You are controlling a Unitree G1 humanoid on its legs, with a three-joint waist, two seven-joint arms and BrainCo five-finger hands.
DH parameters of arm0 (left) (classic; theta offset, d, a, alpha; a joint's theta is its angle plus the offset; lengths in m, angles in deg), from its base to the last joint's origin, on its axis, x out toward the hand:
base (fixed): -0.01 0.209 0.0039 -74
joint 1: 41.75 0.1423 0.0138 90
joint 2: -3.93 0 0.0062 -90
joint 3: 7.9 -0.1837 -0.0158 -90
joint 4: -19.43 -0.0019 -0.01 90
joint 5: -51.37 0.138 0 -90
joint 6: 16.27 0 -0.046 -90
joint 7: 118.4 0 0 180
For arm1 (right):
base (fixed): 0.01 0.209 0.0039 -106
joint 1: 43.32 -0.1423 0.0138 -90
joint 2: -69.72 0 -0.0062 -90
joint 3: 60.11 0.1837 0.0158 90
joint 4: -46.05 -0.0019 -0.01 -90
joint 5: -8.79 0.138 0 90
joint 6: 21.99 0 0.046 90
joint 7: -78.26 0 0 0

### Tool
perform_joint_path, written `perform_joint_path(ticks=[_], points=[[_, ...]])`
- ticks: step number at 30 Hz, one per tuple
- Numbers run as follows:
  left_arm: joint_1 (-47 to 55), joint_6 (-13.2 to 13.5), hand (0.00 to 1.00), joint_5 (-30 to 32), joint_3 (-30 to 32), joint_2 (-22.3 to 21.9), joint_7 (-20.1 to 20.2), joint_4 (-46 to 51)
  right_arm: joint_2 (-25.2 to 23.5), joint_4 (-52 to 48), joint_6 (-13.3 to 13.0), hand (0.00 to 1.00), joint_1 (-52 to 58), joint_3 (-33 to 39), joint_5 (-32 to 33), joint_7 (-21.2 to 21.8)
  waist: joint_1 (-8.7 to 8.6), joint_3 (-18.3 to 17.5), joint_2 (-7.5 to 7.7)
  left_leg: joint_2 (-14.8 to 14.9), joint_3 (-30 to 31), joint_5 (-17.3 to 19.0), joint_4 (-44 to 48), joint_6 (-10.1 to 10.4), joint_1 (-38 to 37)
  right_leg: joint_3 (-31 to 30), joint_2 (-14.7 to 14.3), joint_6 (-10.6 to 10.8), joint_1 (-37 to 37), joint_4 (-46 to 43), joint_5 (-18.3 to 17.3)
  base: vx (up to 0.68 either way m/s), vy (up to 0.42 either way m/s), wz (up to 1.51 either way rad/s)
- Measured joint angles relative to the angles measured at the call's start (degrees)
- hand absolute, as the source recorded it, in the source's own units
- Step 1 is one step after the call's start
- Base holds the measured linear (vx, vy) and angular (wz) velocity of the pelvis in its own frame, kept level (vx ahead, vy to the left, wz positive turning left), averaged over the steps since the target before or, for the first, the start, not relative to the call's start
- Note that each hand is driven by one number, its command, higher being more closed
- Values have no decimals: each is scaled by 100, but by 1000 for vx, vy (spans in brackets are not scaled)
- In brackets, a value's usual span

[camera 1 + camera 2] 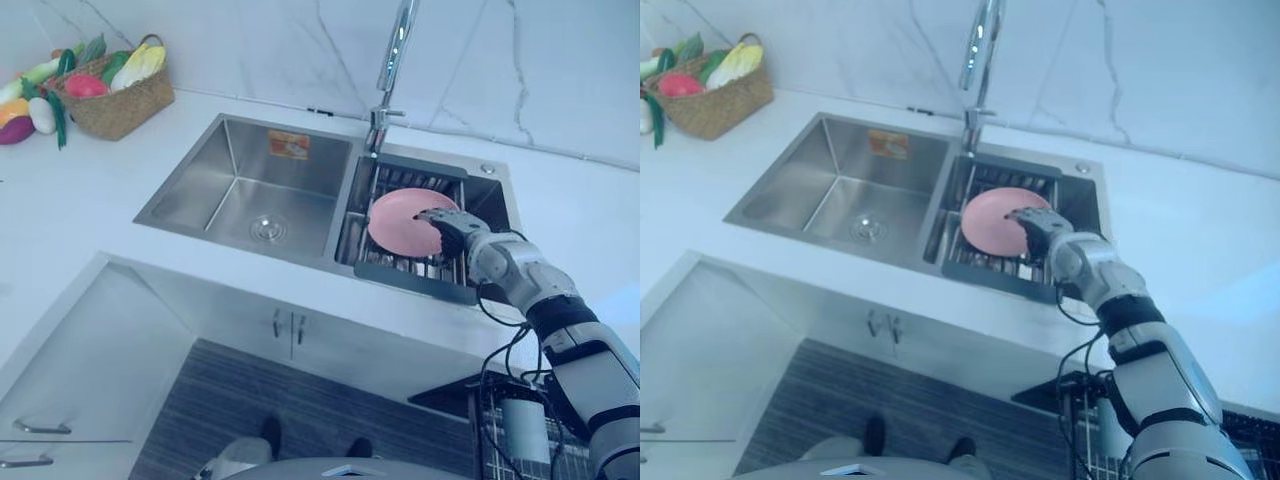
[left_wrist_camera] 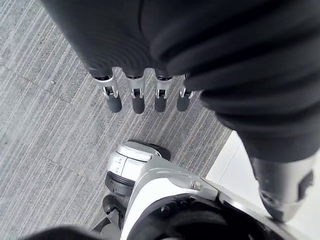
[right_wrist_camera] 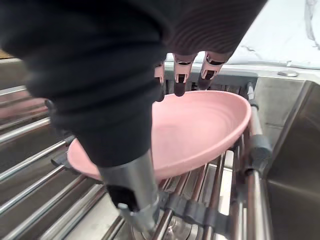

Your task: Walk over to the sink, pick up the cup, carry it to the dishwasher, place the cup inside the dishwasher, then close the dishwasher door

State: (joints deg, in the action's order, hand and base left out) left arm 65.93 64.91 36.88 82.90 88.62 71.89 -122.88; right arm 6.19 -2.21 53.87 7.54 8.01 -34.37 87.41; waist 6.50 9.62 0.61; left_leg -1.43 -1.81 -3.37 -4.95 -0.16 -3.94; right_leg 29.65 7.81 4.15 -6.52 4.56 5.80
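Right hand [image 1: 447,226]: you are holding its fingers [image 3: 180,85] open over the pink dish [image 1: 398,222], not gripping it.
Dish: it is leaning tilted on the rack [image 1: 395,265] in the right-hand basin of the sink [image 1: 240,180].
Tap [image 1: 396,50]: it is rising behind the divide between the basins.
Left hand [image 2: 135,97]: you are hanging it, fingers straight, above the grey floor [image 2: 40,130].
Basket [image 1: 118,108]: it is standing on the counter [image 1: 60,200], well apart from the sink, holding vegetables.
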Motion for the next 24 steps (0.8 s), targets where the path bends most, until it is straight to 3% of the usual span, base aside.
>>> perform_joint_path(ticks=[4, 9, 17, 24], points=[[-1, 3, 0, -1, -97, 2, 1, 0, -22, 145, 202, 0, -4, 0, -28, -206, 2, 56, -10, -9, 32, -31, 0, -7, 11, 84, 9, 2, -13, 0, -1, 7, 5, 11], [-2, 2, 0, -1, -103, -23, 11, -1, -40, 203, 262, 0, -29, -20, -453, -245, 42, 130, -43, -2, 32, -9, 0, 33, 63, 91, 7, -38, 10, -15, -28, -12, 0, 1], [-11, 24, 0, -14, -126, -23, 28, -2, -42, 342, 492, 0, -114, -65, -461, -488, 115, 261, -65, -5, 57, -20, 0, 29, 129, 93, 15, -42, 81, -49, -30, 0, 0, 0], [-59, 119, 0, -79, -207, -22, 27, -1, -41, 451, 707, 0, -221, -112, -874, -1097, 130, 382, -114, -14, 161, -45, 1, 29, 216, 111, 15, -30, 173, -84, -38, 9, -2, 3]])
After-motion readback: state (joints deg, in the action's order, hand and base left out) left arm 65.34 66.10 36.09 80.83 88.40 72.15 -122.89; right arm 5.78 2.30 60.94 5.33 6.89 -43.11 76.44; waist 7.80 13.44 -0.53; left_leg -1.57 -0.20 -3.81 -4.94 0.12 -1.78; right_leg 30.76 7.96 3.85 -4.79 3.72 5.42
